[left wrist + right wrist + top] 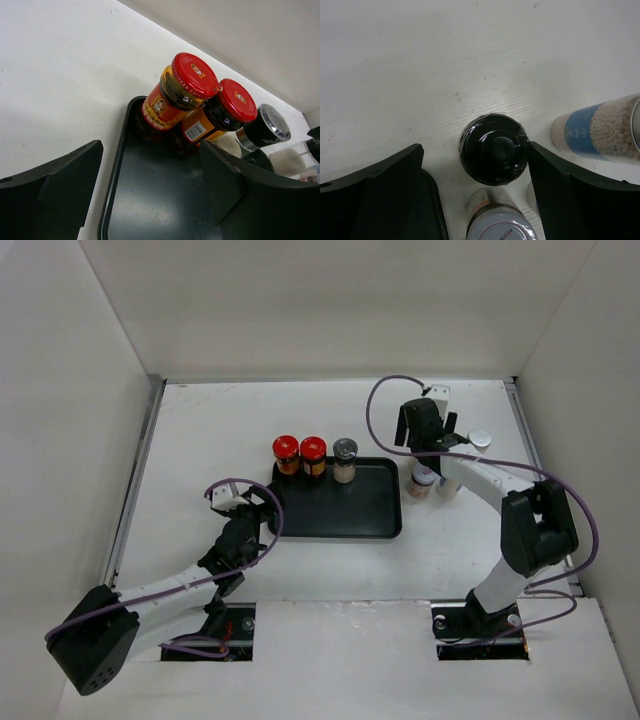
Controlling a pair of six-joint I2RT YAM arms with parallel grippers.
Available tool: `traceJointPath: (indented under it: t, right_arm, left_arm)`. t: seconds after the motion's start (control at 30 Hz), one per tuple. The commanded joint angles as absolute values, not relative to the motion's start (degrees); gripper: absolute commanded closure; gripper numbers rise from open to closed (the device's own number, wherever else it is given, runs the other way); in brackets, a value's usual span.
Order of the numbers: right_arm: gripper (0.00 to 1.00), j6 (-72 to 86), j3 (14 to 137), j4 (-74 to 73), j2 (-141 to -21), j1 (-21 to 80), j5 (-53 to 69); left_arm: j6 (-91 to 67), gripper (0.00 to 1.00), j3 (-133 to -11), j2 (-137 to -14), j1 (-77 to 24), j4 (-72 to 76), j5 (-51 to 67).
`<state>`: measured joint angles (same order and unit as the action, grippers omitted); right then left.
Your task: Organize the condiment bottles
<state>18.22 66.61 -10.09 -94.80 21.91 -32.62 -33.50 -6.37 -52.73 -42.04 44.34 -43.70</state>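
Observation:
Two red-lidded dark jars (pixel 286 453) (pixel 313 453) and a grey-lidded jar (pixel 345 458) stand in a row on the far edge of the black tray (pixel 340 510). In the left wrist view they show as red lids (pixel 195 75) (pixel 237 100) and a grey lid (pixel 267 125). My left gripper (pixel 255 515) is open and empty, straddling the tray's left rim (pixel 112 200). My right gripper (pixel 425 435) is open above the black-knobbed bottle (pixel 493 149); its right finger (pixel 545 170) is at the bottle's side. The red-labelled jar (pixel 422 480) and two white shakers (pixel 448 482) (pixel 480 440) stand right of the tray.
The tray's right edge (pixel 432 210) lies close to my right gripper's left finger. The red-labelled jar's silver lid (pixel 500 227) is just in front of the black-knobbed bottle, and a blue-labelled shaker (pixel 600 130) stands to its right. White walls enclose the table.

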Motion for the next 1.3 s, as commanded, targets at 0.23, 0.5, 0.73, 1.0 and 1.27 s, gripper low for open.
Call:
traceJointPath:
  t: [0.23, 0.5, 0.73, 1.0, 1.27]
  right_arm:
    - [0.11, 18.37, 68.55, -9.49, -98.52, 20.52, -36.04]
    - [0.45, 19.25, 67.07, -1.87, -97.05, 20.08, -36.28]
    - [0.47, 12.83, 61.00, 8.53, -85.52, 28.33, -38.32]
    - [0.47, 17.57, 59.50, 7.03, -88.06, 36.77, -37.18]
    - [0.40, 22.23, 57.48, 9.05, -93.07, 37.31, -33.40]
  left_arm:
    - [-34.37, 0.22, -6.50, -52.91, -41.79, 46.85, -43.51]
    - [-34.37, 0.22, -6.50, -52.91, -41.61, 46.76, -43.51]
    - [-34.37, 0.22, -6.77, -53.88, -41.61, 46.93, -43.16]
    - [-34.54, 0.22, -6.77, -53.88, -41.53, 47.02, -42.80]
    - [-34.54, 0.22, -6.68, -53.18, -41.26, 46.76, -42.98]
